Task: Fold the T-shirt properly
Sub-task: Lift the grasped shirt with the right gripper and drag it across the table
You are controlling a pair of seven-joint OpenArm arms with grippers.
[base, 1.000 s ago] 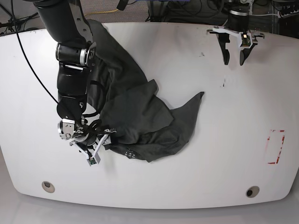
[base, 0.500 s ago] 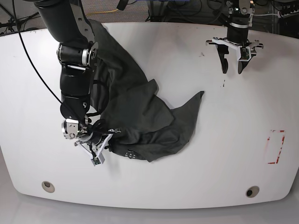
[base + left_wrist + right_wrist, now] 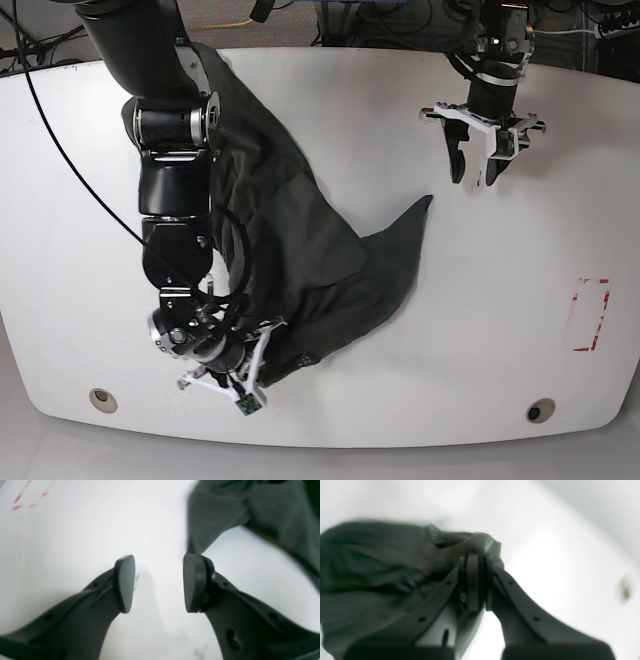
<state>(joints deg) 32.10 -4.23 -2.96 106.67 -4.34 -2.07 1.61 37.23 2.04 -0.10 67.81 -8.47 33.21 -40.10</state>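
The T-shirt (image 3: 290,250) lies rumpled on the left half of the white table (image 3: 500,330), a dark charcoal heap running from the far left edge down toward the near edge. One pointed flap of it reaches out to the right, its tip near the middle of the table. The cloth is bunched and overlapped in several layers, not flat anywhere.

At the near end of the heap, the right gripper (image 3: 262,352) has its fingers (image 3: 472,582) pressed together on a gathered fold of the T-shirt's edge; in the right wrist view the cloth is pinched between the two pads and bulges out just beyond them, with bare table to the right of it. The right arm (image 3: 172,160) comes down from the far left, lying over the left part of the cloth, and its wrist sits close to the near edge of the table.

The left gripper (image 3: 477,175) hangs above the table at far right of centre, fingers (image 3: 125,582) spread apart and holding nothing. In the left wrist view, bare white table shows between the two pads, and the pointed flap of the T-shirt lies just beyond the right-hand pad; whether it touches that pad cannot be told.

Farther right on the table is a small red dashed rectangle (image 3: 590,315). Two round holes sit near the table's near edge, one at left (image 3: 101,399) and one at right (image 3: 541,410).
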